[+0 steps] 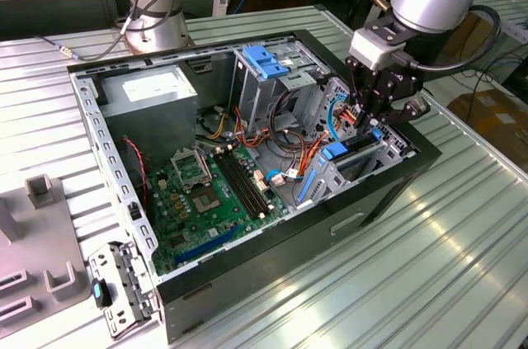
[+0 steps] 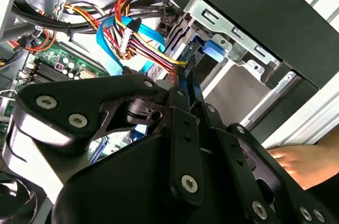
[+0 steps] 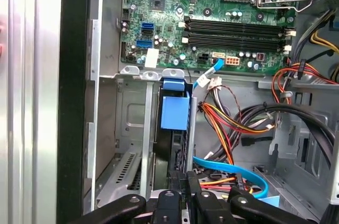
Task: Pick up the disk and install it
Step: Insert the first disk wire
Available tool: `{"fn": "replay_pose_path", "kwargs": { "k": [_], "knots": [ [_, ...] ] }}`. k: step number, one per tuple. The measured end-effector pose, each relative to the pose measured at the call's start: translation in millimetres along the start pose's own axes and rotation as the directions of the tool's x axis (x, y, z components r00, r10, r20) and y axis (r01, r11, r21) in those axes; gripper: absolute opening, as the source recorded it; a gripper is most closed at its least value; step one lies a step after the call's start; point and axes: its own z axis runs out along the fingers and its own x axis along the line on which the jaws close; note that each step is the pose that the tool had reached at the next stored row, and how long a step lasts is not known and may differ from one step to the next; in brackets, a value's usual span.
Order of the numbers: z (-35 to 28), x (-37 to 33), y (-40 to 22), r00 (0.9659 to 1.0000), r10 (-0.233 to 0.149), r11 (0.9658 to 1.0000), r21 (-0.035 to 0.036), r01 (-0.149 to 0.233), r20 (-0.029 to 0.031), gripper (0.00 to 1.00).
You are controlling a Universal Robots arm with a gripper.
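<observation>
The disk (image 1: 346, 153) stands on edge in the metal drive cage (image 1: 394, 144) at the exterior view's right end of the open computer case. It is dark, with bright blue carrier rails. In the first wrist view its blue tab and dark body (image 3: 168, 144) run away from my fingers. My gripper (image 1: 369, 124) reaches down into the cage at the disk's upper end. In both wrist views the two narrow black fingers (image 3: 180, 184) lie almost together, pinched on the disk's blue-railed edge (image 2: 213, 52). The gripper's tip (image 2: 189, 75) is partly hidden by its own linkage.
Bundled coloured wires (image 2: 137, 36) and a blue flat cable (image 3: 233, 171) crowd the space beside the cage. The green motherboard (image 1: 206, 192) covers part of the case floor. A person's hand (image 2: 296, 160) rests outside the case wall. A second arm's base (image 1: 157, 27) stands behind the case.
</observation>
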Motion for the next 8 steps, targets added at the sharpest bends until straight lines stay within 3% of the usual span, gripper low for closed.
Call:
{"fn": "replay_pose_path", "kwargs": {
  "k": [8],
  "knots": [
    [1.9, 1.8, 0.2, 0.9998, 0.020, 0.9998, -0.0004, -0.020, -0.0017, 0.17]
  ]
}}
